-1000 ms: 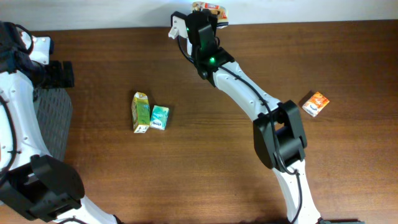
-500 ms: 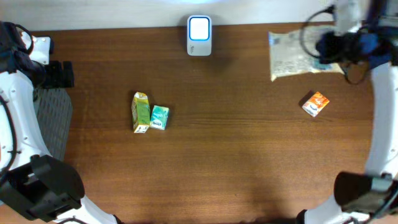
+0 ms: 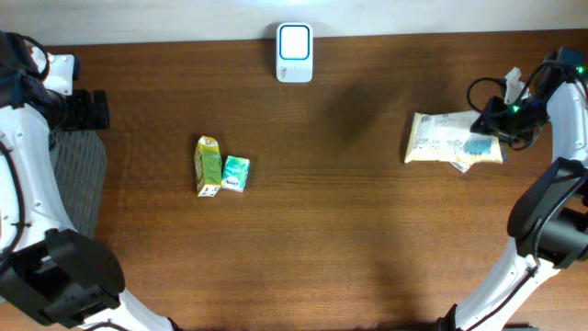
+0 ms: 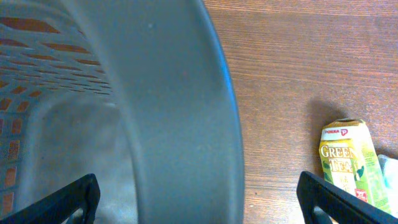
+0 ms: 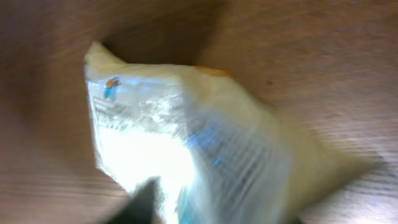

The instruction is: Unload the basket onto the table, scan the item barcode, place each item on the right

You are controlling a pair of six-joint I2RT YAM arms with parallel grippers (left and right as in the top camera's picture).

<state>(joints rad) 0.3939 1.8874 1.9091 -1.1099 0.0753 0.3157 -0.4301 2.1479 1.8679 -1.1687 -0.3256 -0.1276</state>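
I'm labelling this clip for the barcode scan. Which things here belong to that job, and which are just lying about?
Part of the job:
scanner at the far edge
pale packet on the right, probably the item being handled

Lying about for now:
green tea carton
small teal box beside it
grey basket on the left

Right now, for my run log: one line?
snack bag: flat, far right | right tool: at bag edge, grip unclear | left tool: open over basket

Carton (image 4: 349, 167): "GREEN TEA", possibly "POKKA"
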